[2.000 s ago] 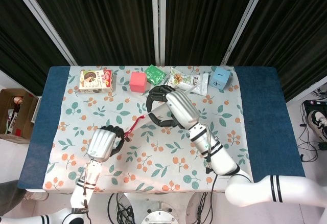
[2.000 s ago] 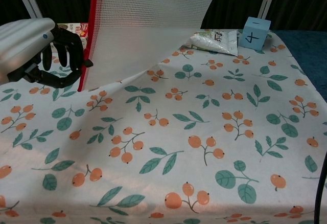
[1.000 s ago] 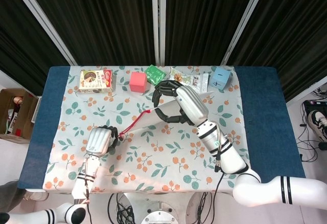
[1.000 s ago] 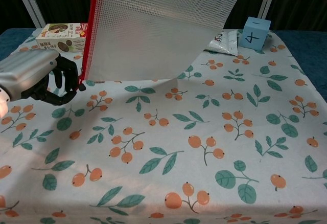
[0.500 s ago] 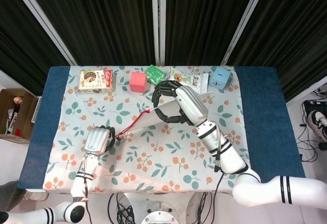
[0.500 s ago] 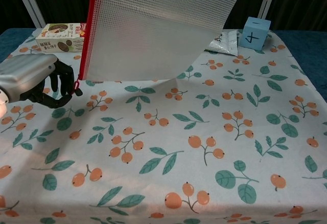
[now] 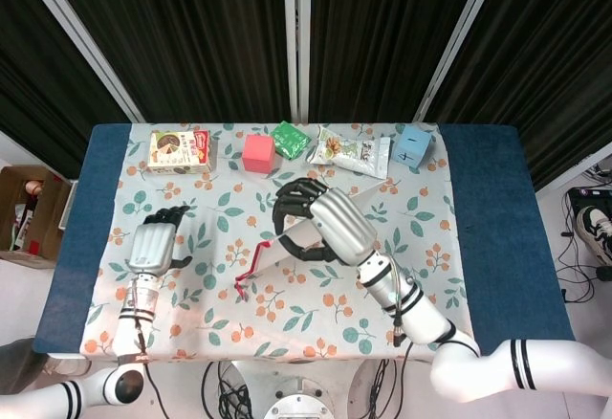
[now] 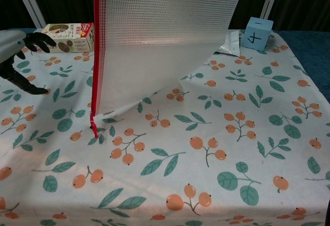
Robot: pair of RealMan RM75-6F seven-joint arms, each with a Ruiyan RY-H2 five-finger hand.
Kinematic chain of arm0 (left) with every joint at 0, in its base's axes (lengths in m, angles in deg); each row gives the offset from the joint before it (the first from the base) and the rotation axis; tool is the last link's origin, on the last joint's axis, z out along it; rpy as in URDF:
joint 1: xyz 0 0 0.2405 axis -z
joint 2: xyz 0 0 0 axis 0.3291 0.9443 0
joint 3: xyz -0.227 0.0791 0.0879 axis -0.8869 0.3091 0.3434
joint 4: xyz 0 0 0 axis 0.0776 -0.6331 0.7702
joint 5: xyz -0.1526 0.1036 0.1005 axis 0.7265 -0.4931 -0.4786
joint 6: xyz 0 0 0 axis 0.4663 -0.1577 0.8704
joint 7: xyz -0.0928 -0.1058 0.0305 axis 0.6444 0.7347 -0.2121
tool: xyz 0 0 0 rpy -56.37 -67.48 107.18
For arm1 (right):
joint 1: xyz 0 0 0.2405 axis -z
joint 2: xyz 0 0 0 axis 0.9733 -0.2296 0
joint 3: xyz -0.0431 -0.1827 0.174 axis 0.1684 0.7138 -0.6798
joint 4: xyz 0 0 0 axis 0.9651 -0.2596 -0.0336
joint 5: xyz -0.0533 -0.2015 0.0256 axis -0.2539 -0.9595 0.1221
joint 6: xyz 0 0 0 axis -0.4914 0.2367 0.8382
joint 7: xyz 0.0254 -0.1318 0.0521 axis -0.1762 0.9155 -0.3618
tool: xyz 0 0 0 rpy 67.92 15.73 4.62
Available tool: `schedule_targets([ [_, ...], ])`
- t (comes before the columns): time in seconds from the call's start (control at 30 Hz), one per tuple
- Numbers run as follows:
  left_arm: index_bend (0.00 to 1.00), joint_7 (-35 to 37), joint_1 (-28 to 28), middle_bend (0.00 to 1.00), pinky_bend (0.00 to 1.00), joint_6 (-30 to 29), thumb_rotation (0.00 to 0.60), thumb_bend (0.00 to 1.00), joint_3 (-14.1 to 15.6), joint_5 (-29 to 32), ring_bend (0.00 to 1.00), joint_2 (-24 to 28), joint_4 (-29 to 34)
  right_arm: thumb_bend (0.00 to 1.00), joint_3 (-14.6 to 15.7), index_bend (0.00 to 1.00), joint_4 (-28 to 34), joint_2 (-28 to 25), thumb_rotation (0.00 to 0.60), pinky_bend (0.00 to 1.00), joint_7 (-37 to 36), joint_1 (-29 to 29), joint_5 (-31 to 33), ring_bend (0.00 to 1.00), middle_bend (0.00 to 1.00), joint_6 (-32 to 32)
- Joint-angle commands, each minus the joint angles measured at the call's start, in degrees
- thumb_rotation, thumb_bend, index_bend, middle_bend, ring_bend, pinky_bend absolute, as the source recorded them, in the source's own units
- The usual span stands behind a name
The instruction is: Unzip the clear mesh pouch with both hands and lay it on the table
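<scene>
Pouch (image 8: 165, 35) hangs from right robot hand (image 7: 320, 228) (apparently gripping); left robot hand (image 7: 153, 242) released.

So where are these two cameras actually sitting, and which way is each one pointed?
Head view: sits high above the robot, looking steeply down on the whole table; both arms show, the left hand open, the right hand holding the clear mesh pouch.
Chest view: sits low at the table's near edge, looking across it; only the left hand shows, at the left border.
Shared: the pouch, the blue cube, the snack box.
</scene>
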Motion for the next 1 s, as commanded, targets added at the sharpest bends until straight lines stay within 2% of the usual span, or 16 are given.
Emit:
schedule_targets([
  [0.03, 0.16, 1.62, -0.45, 0.19, 0.28, -1.85, 0.6, 0.04, -1.49, 0.36, 0.19, 1.06, -0.61, 0.63, 6.39, 0.93, -1.28, 1.13, 0.6, 0.26, 0.99, 2.85, -9.71, 0.28, 0.45, 2.97],
  [0.2, 0.16, 4.35, -1.32, 0.19, 0.28, -3.53, 0.6, 0.04, -2.23, 0.23, 0.19, 2.45, -0.97, 0.62, 15.47, 0.93, -4.92, -0.96, 0.6, 0.25, -1.26, 7.66, -20.79, 0.28, 0.45, 6.46],
  [0.3, 0.16, 5.43, -1.6, 0.19, 0.28, -3.63, 0.6, 0.04, -2.04, 0.26, 0.19, 2.81, -1.62, 0.62, 19.76, 0.93, -8.96, -1.81, 0.6, 0.24, -3.26, 10.06, -25.45, 0.28, 0.45, 8.31],
  [0.43, 0.16, 5.7, -1.92, 0.19, 0.27, -4.48, 0.6, 0.03, -0.87, -0.65, 0.19, 1.98, -3.19, 0.62, 23.4, 0.9, -16.77, -0.66, 0.6, 0.21, -2.15, 12.85, -30.33, 0.28, 0.44, 11.01],
  [0.53, 0.16, 7.22, -2.44, 0.19, 0.27, -4.91, 0.6, 0.03, 0.07, -1.35, 0.19, 0.96, -4.13, 0.61, 24.62, 0.88, -23.52, 1.01, 0.6, 0.18, -1.08, 14.95, -32.66, 0.28, 0.44, 13.67],
  [0.7, 0.16, 9.33, -3.06, 0.19, 0.27, -5.63, 0.6, 0.03, 0.5, -2.17, 0.19, 0.31, -4.89, 0.56, 24.79, 0.83, -30.52, 2.13, 0.6, 0.13, -1.98, 16.82, -32.63, 0.26, 0.42, 15.39],
  [0.77, 0.16, 9.76, -3.28, 0.19, 0.27, -5.91, 0.6, 0.02, 0.8, -2.64, 0.19, 0.21, -5.16, 0.5, 24.6, 0.75, -32.68, 2.38, 0.6, 0.1, -0.62, 17.39, -32.22, 0.23, 0.39, 15.22],
  [0.9, 0.16, 10.74, -3.71, 0.2, 0.27, -6.56, 0.6, 0.02, 0.97, -3.21, 0.19, -0.04, -6.0, 0.47, 23.34, 0.64, -36.26, 3.94, 0.6, 0.05, 3.55, 18.59, -30.72, 0.17, 0.33, 15.04],
  [1.0, 0.16, 11.34, -4.11, 0.2, 0.27, -6.73, 0.6, 0.02, 0.98, -3.24, 0.19, 0.25, -6.32, 0.38, 23.09, 0.43, -36.76, 4.61, 0.6, 0.01, 4.88, 19.24, -28.41, 0.1, 0.24, 12.84],
])
